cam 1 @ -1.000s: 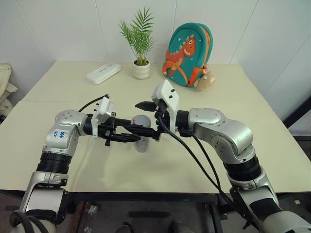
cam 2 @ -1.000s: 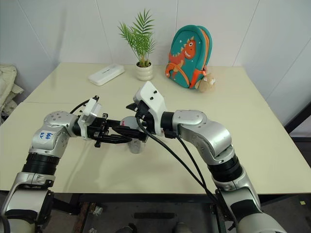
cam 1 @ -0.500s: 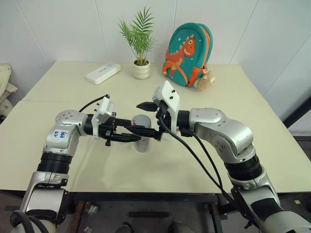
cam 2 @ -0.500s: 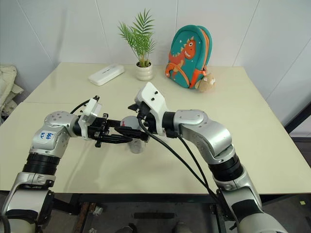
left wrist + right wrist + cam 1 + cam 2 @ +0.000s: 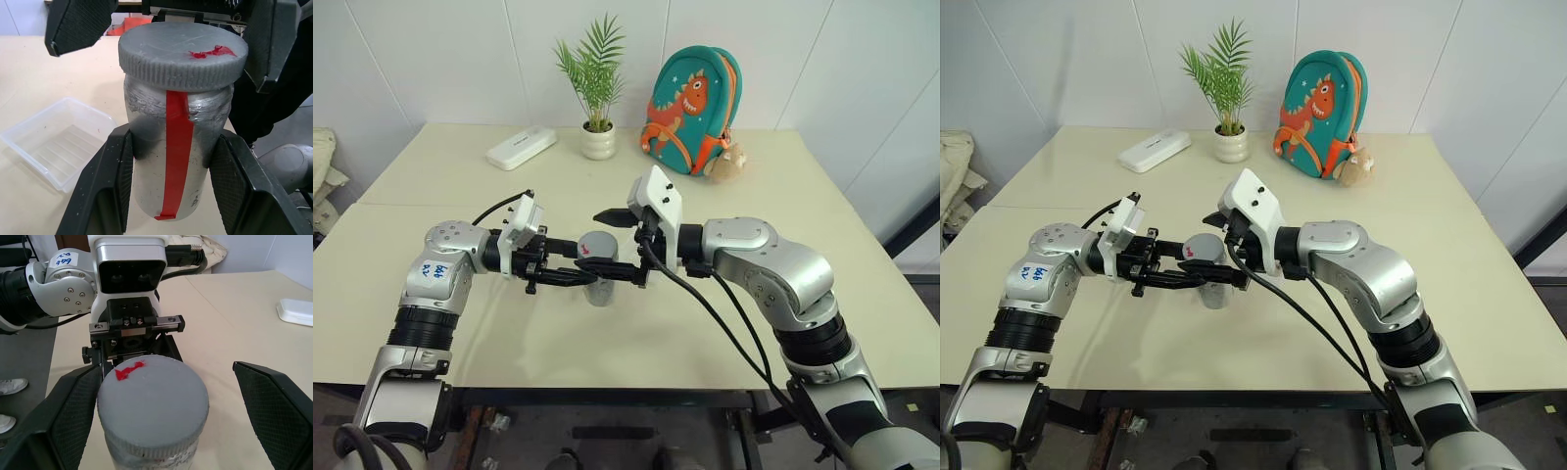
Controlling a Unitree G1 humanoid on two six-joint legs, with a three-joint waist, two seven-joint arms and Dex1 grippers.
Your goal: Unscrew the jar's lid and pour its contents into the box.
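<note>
The jar (image 5: 176, 161) is held upright above the surface (image 5: 724, 323) by the left gripper (image 5: 171, 191), whose two fingers are clamped on its silvery body on either side of a red strip running down it. The lid (image 5: 183, 54), grey with a red smear on top, is seated on the jar. The right gripper (image 5: 161, 416) is spread wide, one finger on each side of the lid, and no contact with the lid can be made out. Compared with a second earlier, the right wrist is seen slightly turned, while the jar and left gripper are unchanged in place. The box (image 5: 54, 142) is lying on the surface near the jar. Blue handwritten characters are seen on a white sticker (image 5: 433, 268) on the left arm, but they cannot be read with certainty.
</note>
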